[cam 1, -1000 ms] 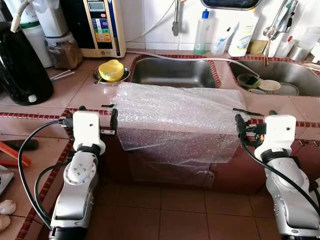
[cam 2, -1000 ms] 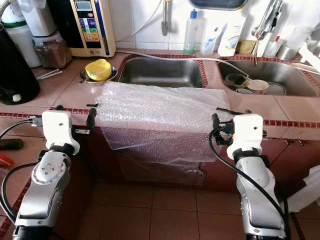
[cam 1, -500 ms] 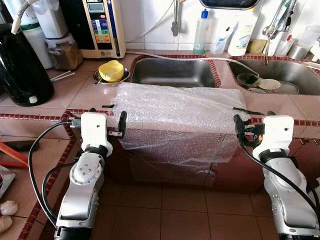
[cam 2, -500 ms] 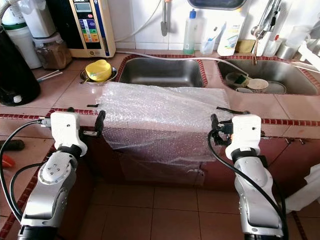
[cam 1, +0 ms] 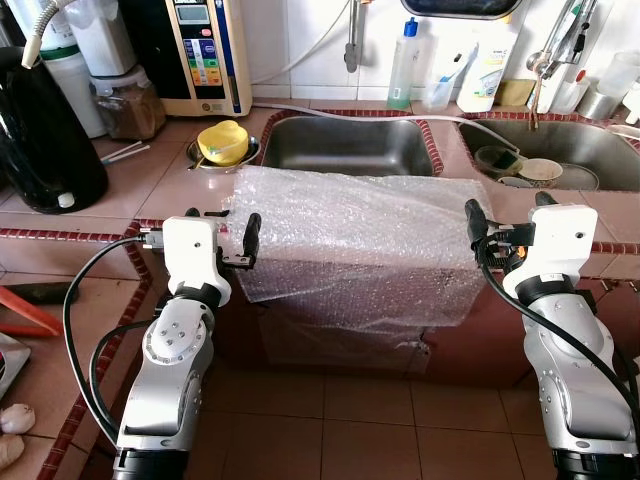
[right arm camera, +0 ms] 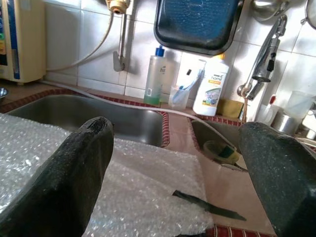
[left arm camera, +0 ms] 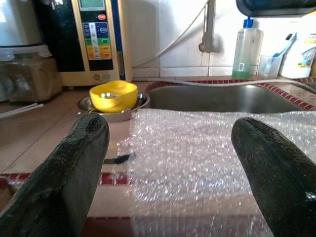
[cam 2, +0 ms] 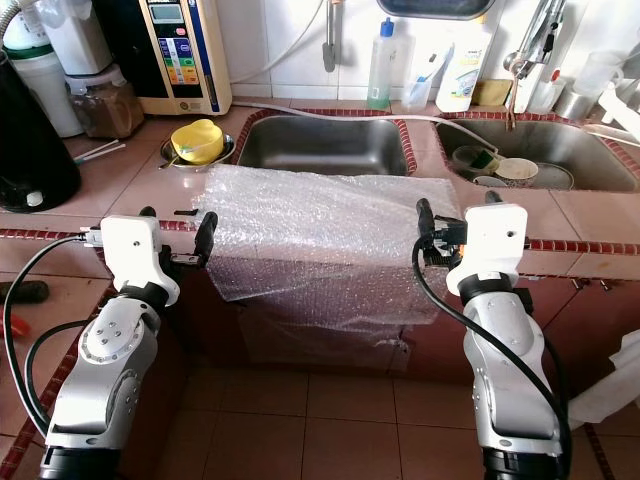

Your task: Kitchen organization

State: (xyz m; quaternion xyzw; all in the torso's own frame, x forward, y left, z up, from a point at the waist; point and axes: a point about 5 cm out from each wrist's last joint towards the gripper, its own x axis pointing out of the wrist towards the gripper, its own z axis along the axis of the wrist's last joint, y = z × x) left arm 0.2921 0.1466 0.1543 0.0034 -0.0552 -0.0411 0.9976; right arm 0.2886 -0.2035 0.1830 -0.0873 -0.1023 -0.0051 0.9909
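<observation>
A sheet of bubble wrap (cam 1: 350, 235) lies on the tiled counter in front of the left sink (cam 1: 345, 145) and hangs down over the counter's front edge. My left gripper (cam 1: 222, 222) is open at the sheet's left edge, level with the counter lip. In the left wrist view, the bubble wrap (left arm camera: 207, 153) spreads just beyond the two black fingertips (left arm camera: 69, 163). My right gripper (cam 1: 505, 210) is open at the sheet's right edge. The right wrist view has the sheet's corner (right arm camera: 148, 187) between its fingers (right arm camera: 74, 173).
A thin black strip (right arm camera: 207, 205) lies on the counter beside the sheet's right corner. A yellow bowl (cam 1: 223, 140) sits in a steel dish at the back left, near a black kettle (cam 1: 40, 130). The right sink (cam 1: 575, 150) holds dishes. Bottles (cam 1: 402, 65) line the wall.
The right gripper has risen and moved a little at the counter edge. The left one has barely moved from the bubble wrap's left edge. The sheet has not moved.
</observation>
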